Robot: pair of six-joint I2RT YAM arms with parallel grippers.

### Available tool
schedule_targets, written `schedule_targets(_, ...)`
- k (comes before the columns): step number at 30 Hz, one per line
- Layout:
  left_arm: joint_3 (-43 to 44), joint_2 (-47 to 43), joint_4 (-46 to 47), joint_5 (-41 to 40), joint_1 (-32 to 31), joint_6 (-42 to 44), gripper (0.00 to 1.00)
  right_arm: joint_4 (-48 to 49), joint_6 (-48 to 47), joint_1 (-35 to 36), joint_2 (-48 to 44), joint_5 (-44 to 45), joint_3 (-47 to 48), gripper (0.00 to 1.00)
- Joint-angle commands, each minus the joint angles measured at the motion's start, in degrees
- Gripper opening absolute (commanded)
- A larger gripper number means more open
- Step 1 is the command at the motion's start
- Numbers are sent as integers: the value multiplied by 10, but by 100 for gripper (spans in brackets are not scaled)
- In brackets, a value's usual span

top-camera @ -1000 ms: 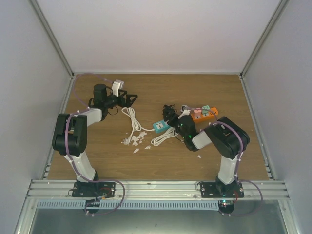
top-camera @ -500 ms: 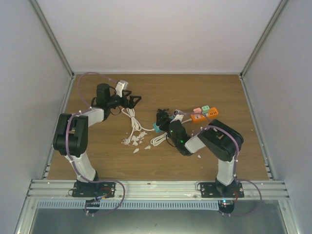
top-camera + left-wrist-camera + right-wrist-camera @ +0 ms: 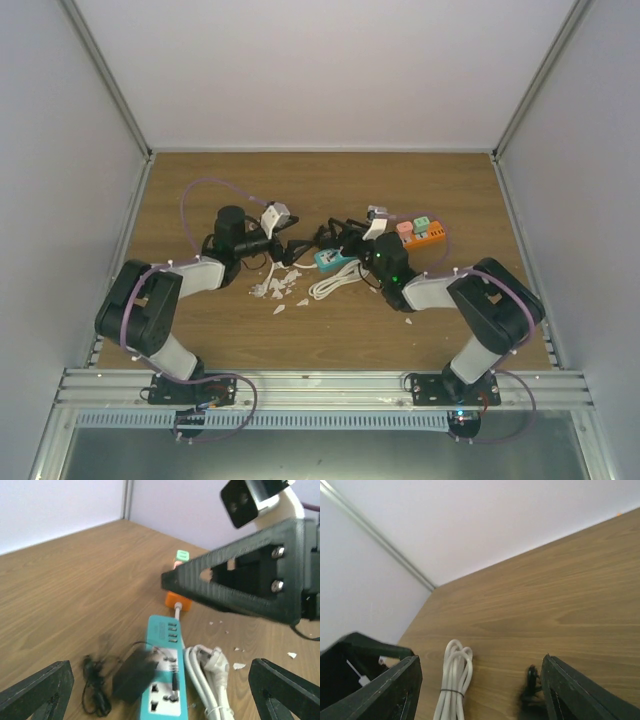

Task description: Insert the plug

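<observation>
A teal power strip [image 3: 335, 260] lies mid-table and also shows in the left wrist view [image 3: 161, 700]. A black adapter plug [image 3: 134, 672] is held up near the strip by my right gripper, with its thin black cord [image 3: 95, 692] beside it. The adapter is not seated in a socket. My left gripper [image 3: 293, 248] is open and empty just left of the strip; the wrist view [image 3: 160, 664] looks down on the strip. My right gripper [image 3: 330, 232] is part open, holding the adapter just behind the strip; one finger [image 3: 245, 580] shows in the left wrist view.
An orange power strip [image 3: 425, 235] lies right of the teal one. A white cable bundle with its plug [image 3: 335, 283] lies in front of the strip. A second white bundle [image 3: 455, 680] and a black cord [image 3: 530, 685] lie between the right fingers. White chips [image 3: 280, 290] are scattered nearby.
My left gripper has swung from the back left towards the centre and now faces the teal strip. My right arm has shifted, its gripper staying by the strip.
</observation>
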Motion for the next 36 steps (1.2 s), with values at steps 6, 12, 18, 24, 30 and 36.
schedule_targets(6, 48, -26, -16, -46, -13, -81, 99, 8, -108, -9, -37, -124, -30, 65)
schedule_targets(12, 114, -6, -164, -149, -15, -94, 99, -103, -123, -11, -127, 5, -61, 77)
schedule_targets(18, 138, 23, -197, -158, -16, -137, 99, -263, -43, -15, -324, 124, -131, 99)
schedule_targets(24, 157, 65, -213, -51, -34, -69, 99, -455, -63, -23, -481, 132, -111, 100)
schedule_targets(30, 201, 122, -286, -162, -83, -15, 94, -538, -108, -24, -598, 126, -117, 100)
schedule_targets(36, 243, 183, -313, -239, -90, -21, 91, -564, -158, -24, -641, 117, -112, 100)
